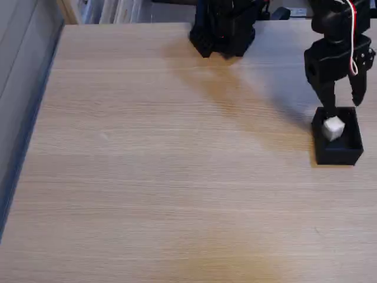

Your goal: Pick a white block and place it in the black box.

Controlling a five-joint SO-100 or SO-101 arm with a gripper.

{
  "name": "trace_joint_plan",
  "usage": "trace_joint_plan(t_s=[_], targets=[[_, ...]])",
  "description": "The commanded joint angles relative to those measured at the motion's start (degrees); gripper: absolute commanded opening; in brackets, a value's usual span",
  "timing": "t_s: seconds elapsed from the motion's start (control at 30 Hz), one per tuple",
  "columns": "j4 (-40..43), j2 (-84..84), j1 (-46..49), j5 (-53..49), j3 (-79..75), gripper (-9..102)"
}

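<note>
Fixed view, looking down the table from the front. Table [177, 177]: pale wood-grain laminate, matte, faint horizontal streaks, broad and bare over most of its width. Its left edge runs diagonally beside a grey-blue strip; far edge meets clutter at the top.

Black box [337, 154]: small, matte black, rectangular, thin walls, open top. Sits close to the right border of the picture, so little room shows on that side; wide free surface to its left and in front.

White block [333, 128]: tiny matte white cube, slightly tilted, lying inside the box near the back wall, touching nothing of the arm.

Gripper [343, 104]: black plastic, angular, red-and-white wires looping down its right side. It hangs just above the box's rear rim, fingertips pointing down, jaws parted with a clear gap, holding nothing.

Arm base [224, 29]: blocky black housing at the far table edge, well apart from the box, throwing a soft shadow diagonally toward it
</note>
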Motion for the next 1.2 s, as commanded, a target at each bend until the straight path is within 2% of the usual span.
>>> trace_joint_plan(t_s=[0.0, 0.1, 0.17, 0.2, 0.63, 0.93, 1.17], targets=[[0.3, 0.3, -0.1, 0.2, -2.5, 25], [0.4, 0.7, 0.2, 0.6, -2.5, 22], [0.9, 1.4, 0.5, 0.4, -2.4, 3], [0.9, 1.9, 0.8, 0.5, -2.1, 0], [-1.1, 17.1, 6.4, -3.6, 14.3, 0], [-3.3, 35.9, 13.3, -8.7, 34.6, 0], [-1.6, 52.6, 21.8, -13.9, 50.9, 0]])
